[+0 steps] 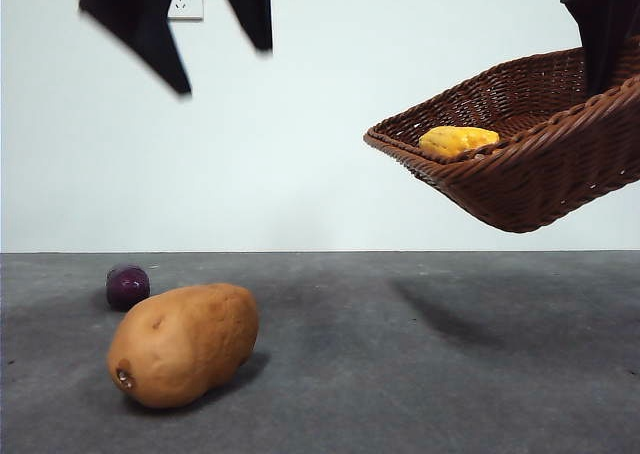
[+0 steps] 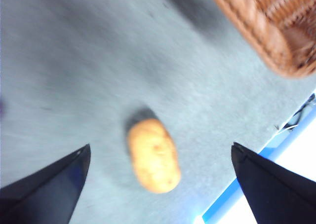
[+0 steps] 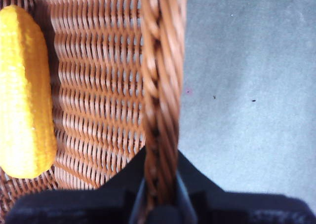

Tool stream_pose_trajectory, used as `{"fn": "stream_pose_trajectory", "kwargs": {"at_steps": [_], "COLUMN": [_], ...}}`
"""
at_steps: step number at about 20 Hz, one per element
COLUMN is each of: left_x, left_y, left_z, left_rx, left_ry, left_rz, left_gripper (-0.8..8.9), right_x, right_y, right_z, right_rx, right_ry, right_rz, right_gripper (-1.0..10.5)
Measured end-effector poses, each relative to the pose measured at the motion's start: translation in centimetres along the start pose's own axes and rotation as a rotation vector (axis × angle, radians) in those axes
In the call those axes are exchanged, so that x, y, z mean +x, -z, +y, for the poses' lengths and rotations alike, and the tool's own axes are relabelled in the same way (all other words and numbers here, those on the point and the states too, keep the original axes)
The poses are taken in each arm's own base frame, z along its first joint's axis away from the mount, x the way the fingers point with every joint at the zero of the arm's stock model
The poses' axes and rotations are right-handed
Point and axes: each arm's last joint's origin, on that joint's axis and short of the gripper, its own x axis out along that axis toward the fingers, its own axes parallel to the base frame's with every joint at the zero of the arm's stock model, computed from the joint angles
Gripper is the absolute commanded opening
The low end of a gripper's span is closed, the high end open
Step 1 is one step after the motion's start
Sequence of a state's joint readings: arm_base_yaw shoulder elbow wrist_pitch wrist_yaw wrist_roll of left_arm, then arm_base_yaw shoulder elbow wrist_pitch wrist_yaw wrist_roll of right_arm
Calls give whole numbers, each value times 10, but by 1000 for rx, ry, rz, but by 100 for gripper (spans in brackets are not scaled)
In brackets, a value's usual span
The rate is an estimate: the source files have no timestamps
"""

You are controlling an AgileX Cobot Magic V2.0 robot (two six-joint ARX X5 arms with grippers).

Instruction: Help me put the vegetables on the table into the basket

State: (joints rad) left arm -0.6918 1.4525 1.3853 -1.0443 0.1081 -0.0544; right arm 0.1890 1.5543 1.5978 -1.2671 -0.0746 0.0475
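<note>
Basket (image 1: 530, 164) — dark brown woven wicker, held clear of the table (image 1: 400, 374) and tilted, its low corner toward 8 o'clock in the front view; a soft shadow lies on the table beneath it. Right gripper (image 3: 159, 194) pinches the braided rim, one black jaw inside the wall, one outside, the rim running straight between them. In the front view this arm comes down at 2 o'clock onto the far rim.

Yellow bumpy piece (image 1: 458, 140) lies inside the basket, near the low corner; the right wrist view shows it against the woven floor, apart from the clamped rim.

Potato (image 1: 184, 344) — large, tan-brown, oval, lies on the table at 7 o'clock in the front view. Purple ball (image 1: 127, 286) sits on the table just behind it, toward 10 o'clock from the potato; touching or not, cannot tell.

Left gripper (image 2: 160, 157) hangs above the table with jaws spread wide and nothing between them; the potato shows below in the gap, blurred. In the front view the two jaw tips appear at 11 o'clock, well above the potato.
</note>
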Motion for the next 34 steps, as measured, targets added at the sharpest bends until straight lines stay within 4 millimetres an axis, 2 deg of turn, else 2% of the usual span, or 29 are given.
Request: {"fn": "stream_pose_trajectory", "kwargs": {"at_steps": [3,5,7,9,15,16,17,18,22,25,29,31,34], "left_x": [50,75,87,97,133,136,137,137,138,132,85,53,15], "left_y": [34,47,47,44,47,47,47,47,46,45,36,32,27], "left_z": [7,11,12,13,17,17,17,16,13,9,-8,-26,-50], "left_rx": [-46,-57,-56,-57,-65,-65,-65,-63,-55,-76,-97,-60,28], "left_ry": [-23,-30,-30,-30,-38,-38,-39,-37,-26,95,256,325,417], "left_rz": [92,136,139,142,251,259,259,252,247,234,40,-117,-351], "left_gripper": [476,476,488,540,516,397,199,-17,-9,-8,-8,-8,-8], "right_x": [0,0,0,0,0,0,0,0,0,0,0,0,0], "right_y": [0,0,0,0,0,0,0,0,0,-1,-1,-1,-1], "right_z": [0,0,0,0,0,0,0,0,0,0,0,0,1], "right_rx": [0,-1,-2,-3,-3,-3,-3,-3,-3,-3,-3,1,18], "right_ry": [-1,0,-1,0,0,0,0,0,0,-1,0,-1,-25], "right_rz": [-1,-1,-2,-2,-1,-1,-1,-1,-2,-6,-7,-6,-6], "right_gripper": [-10,-10,-10,-10,-10,-10,-10,-10,-10,-10,-10,-10,-10]}}
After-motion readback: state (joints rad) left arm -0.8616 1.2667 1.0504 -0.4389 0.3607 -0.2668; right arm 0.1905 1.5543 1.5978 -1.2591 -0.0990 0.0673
